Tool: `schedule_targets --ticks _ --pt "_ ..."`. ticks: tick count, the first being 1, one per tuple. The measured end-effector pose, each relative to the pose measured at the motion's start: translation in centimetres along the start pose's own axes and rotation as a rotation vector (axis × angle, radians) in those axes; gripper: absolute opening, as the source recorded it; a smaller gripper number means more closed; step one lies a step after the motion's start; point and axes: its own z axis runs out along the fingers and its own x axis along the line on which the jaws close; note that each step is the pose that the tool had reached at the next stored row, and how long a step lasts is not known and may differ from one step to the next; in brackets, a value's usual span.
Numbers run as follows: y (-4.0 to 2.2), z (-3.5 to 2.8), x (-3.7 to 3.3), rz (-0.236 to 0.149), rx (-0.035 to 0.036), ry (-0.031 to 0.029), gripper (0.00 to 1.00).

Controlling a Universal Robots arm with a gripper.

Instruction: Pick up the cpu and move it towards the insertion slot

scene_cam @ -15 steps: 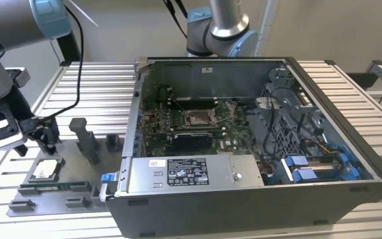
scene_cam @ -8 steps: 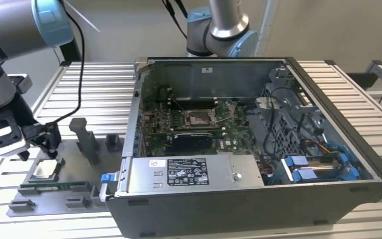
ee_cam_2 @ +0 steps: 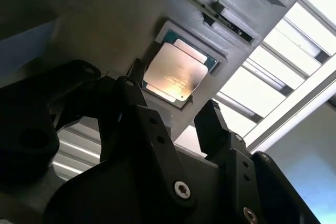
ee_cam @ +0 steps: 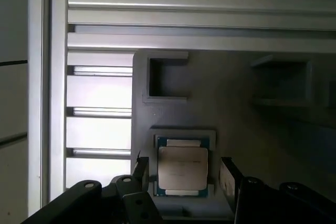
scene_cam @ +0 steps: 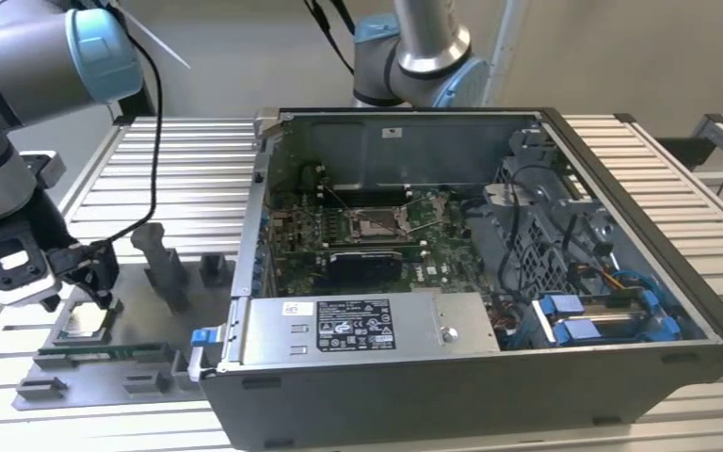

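Seating of the cpu: the cpu (ee_cam: 182,165) lies flat, silver lid up, in a shallow square pocket of the grey holder plate (ee_cam: 241,103). The pocket's rim hugs its edges, which I judge keeps it square and at a known spot for the grasp.
Claw: the gripper (scene_cam: 82,299) hangs over that pocket with its two fingers (ee_cam: 228,174) spread, one on each side of the chip. Both wrist views show a gap between finger and chip, so it stands wide and grips nothing.
Why so held: the fingers line up with two opposite edges, likely so that they meet the chip's rim and not its lid.
Task standing: the chip is not yet lifted. It sits on the plate at the exterior view's left, outside the case.
Neighbours on the plate: a long green memory stick (scene_cam: 104,351) lies just beside the chip's pocket, and a square recess (ee_cam: 167,80) lies near it.
Insertion slot: the insertion slot (scene_cam: 375,223) faces up on the motherboard inside the open computer case (scene_cam: 625,179), well apart from the gripper.
Table: a slatted aluminium table (scene_cam: 173,160) bears both plate and case.
Writing: a white label (scene_cam: 351,325) on the power supply box carries print and marks that I cannot make out. The chip's lid shows glare and no writing that I can tell.
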Motion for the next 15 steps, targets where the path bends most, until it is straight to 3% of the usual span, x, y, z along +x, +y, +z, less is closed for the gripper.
schedule_targets --ticks 5,15 --pt "-0.07 0.82 0.12 0.0 0.0001 -0.0001 1.0" --pt "-0.48 1.75 0.24 -0.016 -0.0002 -0.0001 1.0"
